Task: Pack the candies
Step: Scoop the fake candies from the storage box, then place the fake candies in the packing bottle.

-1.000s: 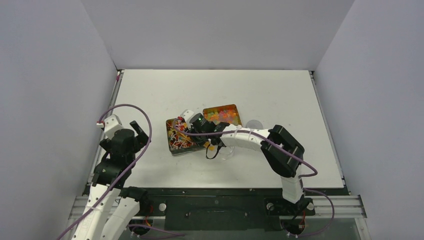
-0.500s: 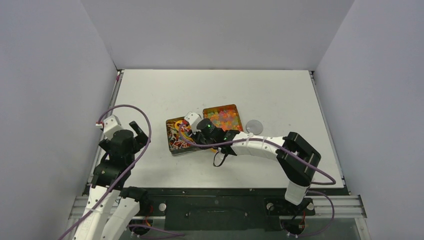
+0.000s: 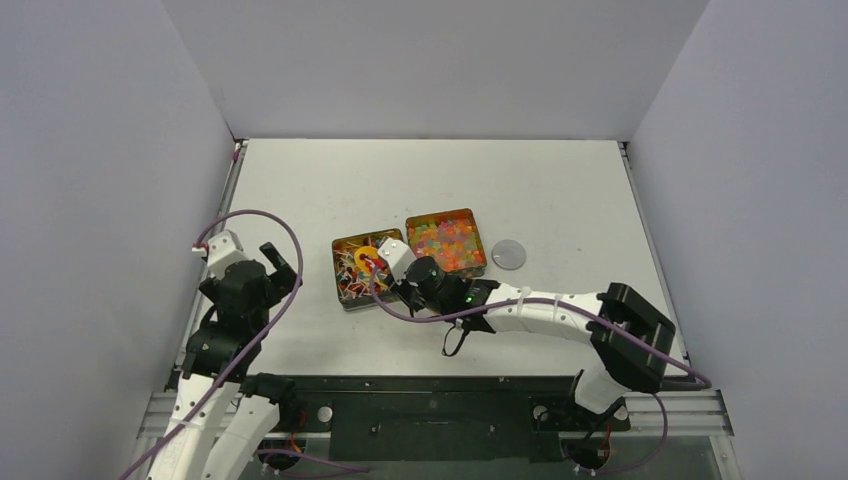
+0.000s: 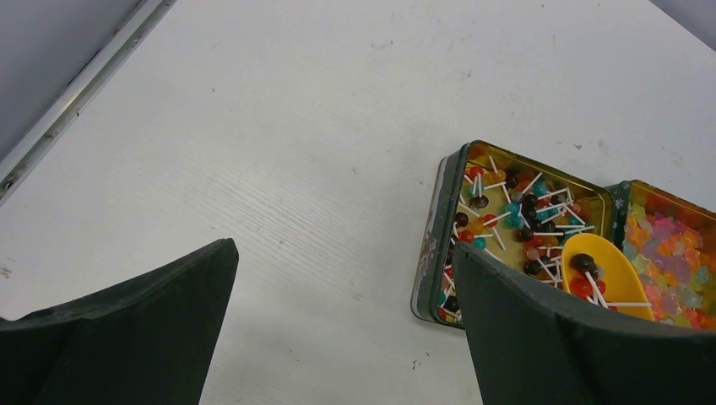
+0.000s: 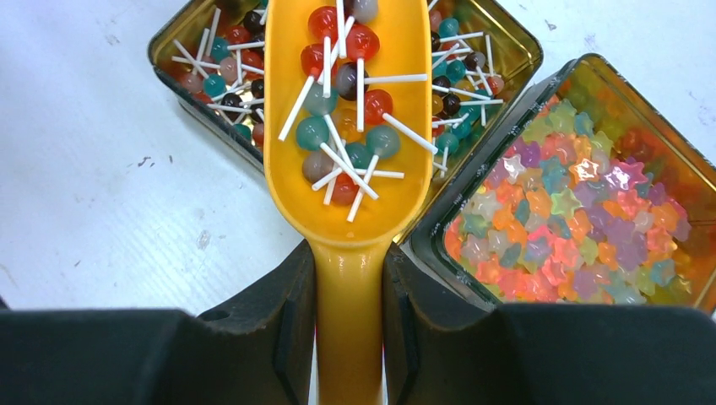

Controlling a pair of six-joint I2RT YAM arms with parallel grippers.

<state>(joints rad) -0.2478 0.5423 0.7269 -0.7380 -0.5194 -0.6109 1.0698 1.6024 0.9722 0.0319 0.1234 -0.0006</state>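
The right gripper [image 5: 349, 291] is clamped on the handle of the orange scoop [image 5: 283, 143], one finger on each side of the neck. The scoop's bowl holds a heap of round lollipops [image 5: 342, 126] on white sticks, in red, teal and dark colours. It sits over the lollipop tin [image 4: 429, 245]; resting on the pile or lifted, can't tell. Corner to corner with it is the second tin [image 5: 498, 156], full of star-shaped sweets [image 5: 583, 194]. The right arm [image 3: 540, 308] is stretched low across the desk [image 3: 560, 180], elbow out at near right. The left gripper [image 4: 346, 337] has its jaws wide apart, holding nothing, over bare desk left of the tins. The left arm [image 3: 235, 310] is folded by the desk's left edge. Print on the lollipop tin's outer wall is too blurred to read. A small grey disc [image 3: 509, 253] lies right of the second tin.
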